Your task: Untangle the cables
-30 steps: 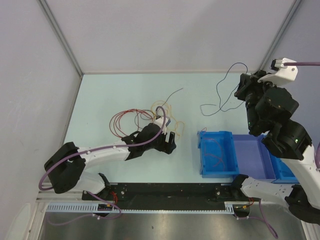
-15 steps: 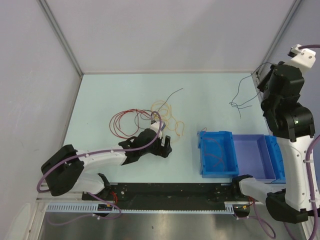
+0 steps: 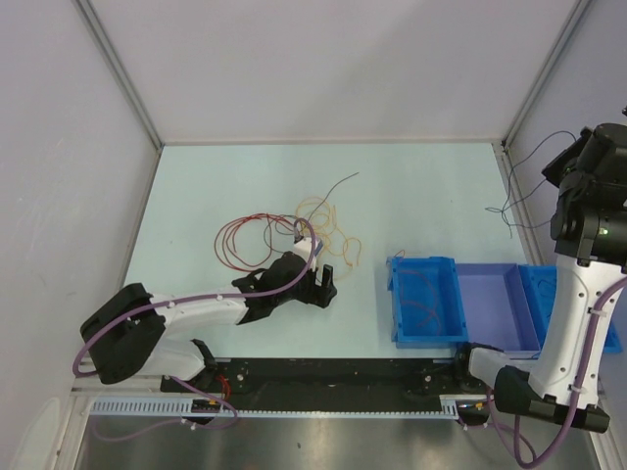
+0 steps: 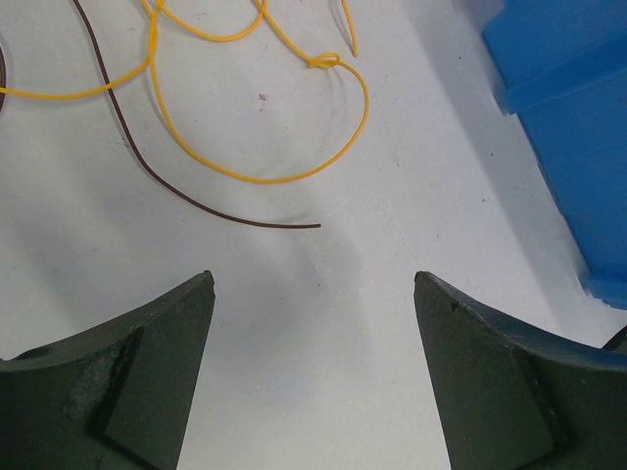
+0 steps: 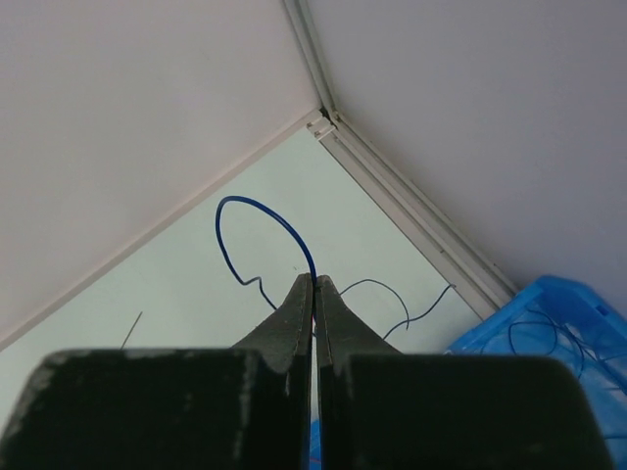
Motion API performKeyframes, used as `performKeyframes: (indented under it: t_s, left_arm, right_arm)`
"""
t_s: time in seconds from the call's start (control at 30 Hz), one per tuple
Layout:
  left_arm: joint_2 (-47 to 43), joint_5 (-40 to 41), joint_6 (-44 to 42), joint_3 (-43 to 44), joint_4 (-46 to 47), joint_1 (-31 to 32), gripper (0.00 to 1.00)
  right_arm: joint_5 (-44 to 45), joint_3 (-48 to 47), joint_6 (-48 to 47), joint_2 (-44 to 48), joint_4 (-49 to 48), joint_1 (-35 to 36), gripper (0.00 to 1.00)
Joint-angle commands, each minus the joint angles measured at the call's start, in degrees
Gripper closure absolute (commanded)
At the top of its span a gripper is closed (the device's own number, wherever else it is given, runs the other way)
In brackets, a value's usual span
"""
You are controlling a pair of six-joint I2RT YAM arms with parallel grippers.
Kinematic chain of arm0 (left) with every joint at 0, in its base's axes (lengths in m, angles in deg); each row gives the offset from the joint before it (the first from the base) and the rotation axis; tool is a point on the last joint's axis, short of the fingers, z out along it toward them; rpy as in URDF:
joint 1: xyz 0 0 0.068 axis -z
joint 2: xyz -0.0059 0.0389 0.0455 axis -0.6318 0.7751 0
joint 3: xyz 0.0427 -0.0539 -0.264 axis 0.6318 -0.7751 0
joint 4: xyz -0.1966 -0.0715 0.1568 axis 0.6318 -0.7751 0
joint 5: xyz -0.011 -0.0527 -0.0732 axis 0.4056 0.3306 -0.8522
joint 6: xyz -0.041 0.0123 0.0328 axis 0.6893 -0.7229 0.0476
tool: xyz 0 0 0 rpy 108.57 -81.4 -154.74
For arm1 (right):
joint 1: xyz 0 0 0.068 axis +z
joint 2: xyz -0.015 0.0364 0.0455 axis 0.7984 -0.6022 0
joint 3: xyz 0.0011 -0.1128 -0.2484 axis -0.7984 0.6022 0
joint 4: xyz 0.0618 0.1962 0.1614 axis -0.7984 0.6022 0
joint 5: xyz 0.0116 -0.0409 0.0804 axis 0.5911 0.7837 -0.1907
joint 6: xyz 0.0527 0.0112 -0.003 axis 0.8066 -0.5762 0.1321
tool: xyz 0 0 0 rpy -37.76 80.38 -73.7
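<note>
Rightward past the blue plastic bin (image 3: 396, 313) we swung our right jaws, shut on a floppy dark-blue wire (image 5: 243, 199); left of it, open left jaws faced the limp tangled cables (image 3: 323, 223), best taken by loose ends.

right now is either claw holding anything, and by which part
The right claw pinches a thin blue cable partway along its length; the open left claw holds nothing.
</note>
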Motion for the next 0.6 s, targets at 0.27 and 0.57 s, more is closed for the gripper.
performKeyframes:
  t_s: [0.27, 0.57]
  left_arm:
    - [-0.3, 0.7, 1.1, -0.3, 2.4, 0.4, 0.12]
    - [-0.1, 0.2, 0.9, -0.3, 2.6, 0.4, 0.12]
  right_arm:
    - [7.1, -6.2, -0.4, 0.9, 1.2, -3.5, 1.0]
    - [22.9, -6.9, -3.2, 2.7, 1.3, -3.8, 1.0]
